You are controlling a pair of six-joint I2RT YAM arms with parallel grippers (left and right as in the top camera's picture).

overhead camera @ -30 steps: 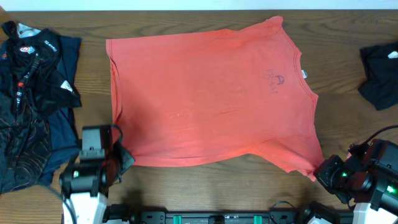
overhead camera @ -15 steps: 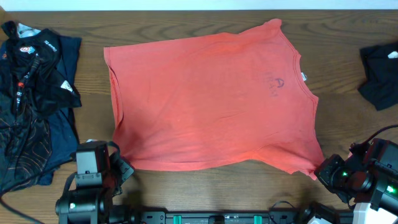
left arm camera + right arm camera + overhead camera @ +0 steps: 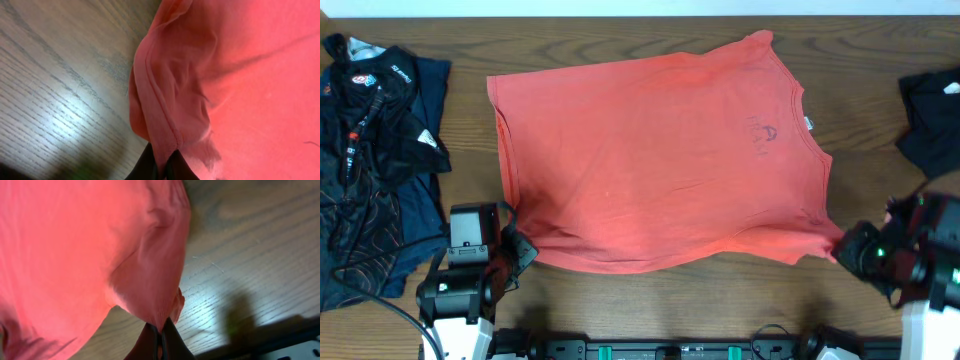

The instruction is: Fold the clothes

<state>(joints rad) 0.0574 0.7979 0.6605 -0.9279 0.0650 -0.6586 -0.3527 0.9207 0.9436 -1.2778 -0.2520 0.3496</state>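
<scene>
A brown wood-grain bench (image 3: pixel 470 45) carries a coral-red T-shirt (image 3: pixel 650 160), spread flat across the middle with its collar to the right and its hem to the left. Faint lettering shows through near the collar, beside a small white tag (image 3: pixel 809 123). Dark garments lie well apart from it: a heap (image 3: pixel 370 150) at the far left and a smaller one (image 3: pixel 930 120) at the far right.

The left gripper (image 3: pixel 161 162) is pinched tight on the near-left hem corner, with the cloth bunched just above its tips. The right gripper (image 3: pixel 160 339) is likewise closed on a fold at the near-right sleeve.

Both holds look thin, only an edge of fabric between the tips, so I judge a quick lift could pull either corner free and drop that side. If one arm rises or travels faster than the other, the near edge would go over skewed and the fold would land crooked. A low carry could also drag the body of the shirt and wrinkle it.
</scene>
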